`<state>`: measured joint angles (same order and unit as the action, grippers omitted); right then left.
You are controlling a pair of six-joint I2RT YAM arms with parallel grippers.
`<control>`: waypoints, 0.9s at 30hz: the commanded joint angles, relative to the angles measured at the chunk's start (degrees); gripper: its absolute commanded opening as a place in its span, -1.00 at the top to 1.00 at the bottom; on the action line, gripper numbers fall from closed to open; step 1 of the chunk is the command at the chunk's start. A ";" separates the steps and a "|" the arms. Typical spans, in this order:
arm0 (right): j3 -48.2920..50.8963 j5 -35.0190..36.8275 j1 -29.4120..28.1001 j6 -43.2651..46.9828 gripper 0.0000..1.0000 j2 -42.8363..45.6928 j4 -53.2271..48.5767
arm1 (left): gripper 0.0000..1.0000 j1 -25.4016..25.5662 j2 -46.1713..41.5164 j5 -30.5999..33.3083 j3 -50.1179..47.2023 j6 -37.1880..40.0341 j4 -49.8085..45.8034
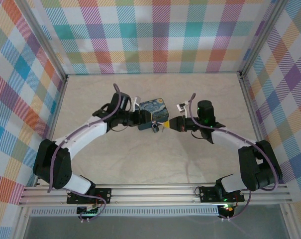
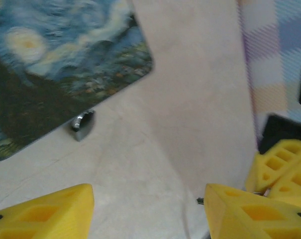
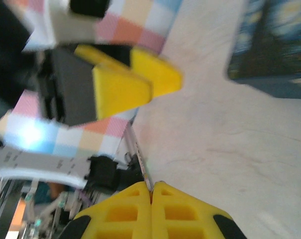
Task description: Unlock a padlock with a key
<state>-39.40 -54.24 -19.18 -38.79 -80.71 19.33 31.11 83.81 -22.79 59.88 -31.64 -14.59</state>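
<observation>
**Padlock hanging from the tin**

You have a beige marbled table [image 1: 155, 94] with plaid walls [image 1: 160, 35] around it. The blue tin [image 1: 156, 110] sits mid-table, its contents unseen. The padlock [image 2: 83, 124] hangs from the tin's near edge. Your left pincer [image 2: 148, 196] gapes, empty; your right pincer [image 3: 151, 188] is pressed closed.

Overhead camera looks down; close wrist cameras share the tin [image 1: 155, 110].

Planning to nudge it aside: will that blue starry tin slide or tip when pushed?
The blue tin looks low and flat with a broad base, so it would likely slide, not tip. On the smooth table it may skid or rotate easily.
</observation>
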 commanded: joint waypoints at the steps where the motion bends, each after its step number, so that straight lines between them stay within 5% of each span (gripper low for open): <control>1: 0.96 10.93 1.74 1.27 1.00 3.11 -7.16 | -0.23 6.60 -3.04 21.50 -4.18 -14.77 5.98; 5: 3.71 22.89 3.00 -0.23 1.00 7.56 -10.31 | -0.30 13.44 1.57 33.87 -3.77 -23.26 4.19; 8: 2.64 23.72 3.18 0.75 1.00 8.26 -13.59 | -0.30 16.55 7.22 39.04 -0.86 -24.36 3.57; 27: 3.97 23.26 4.23 3.77 1.00 10.42 -19.69 | -0.28 20.26 27.78 46.83 10.39 -30.15 2.87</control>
<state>-36.16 -29.82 -15.35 -36.42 -71.66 0.34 50.68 110.04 20.62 68.64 -60.51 -9.50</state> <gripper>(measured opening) 0.044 0.646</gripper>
